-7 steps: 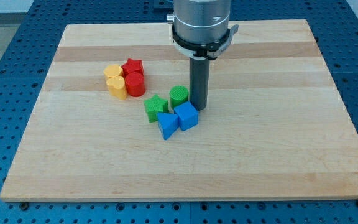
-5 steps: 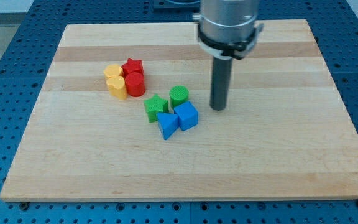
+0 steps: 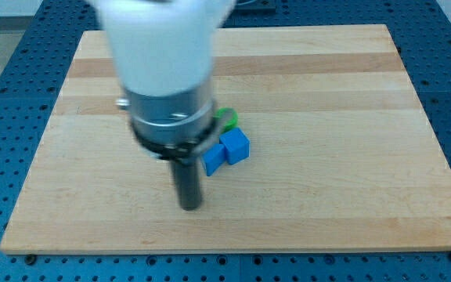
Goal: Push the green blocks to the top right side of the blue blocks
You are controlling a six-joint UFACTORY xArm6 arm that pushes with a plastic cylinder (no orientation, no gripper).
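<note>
The arm carries no pincer, only a rod. My tip (image 3: 190,207) moves just above the counter (image 3: 327,188), below-left of the 2 blue blocks, touching neither. The blue cube (image 3: 236,146) touches the second blue block (image 3: 214,160). 1 green block (image 3: 228,119) shows just above the cube, partly hidden.

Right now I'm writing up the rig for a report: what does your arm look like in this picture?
It is blurred, but my arm shows as a broad pale, whitish cylinder at the view's top. Below it sits a grey metallic collar ringed by a black band. From that hangs a straight dark rod ending in my tip. I can make out no cables or markings.
</note>
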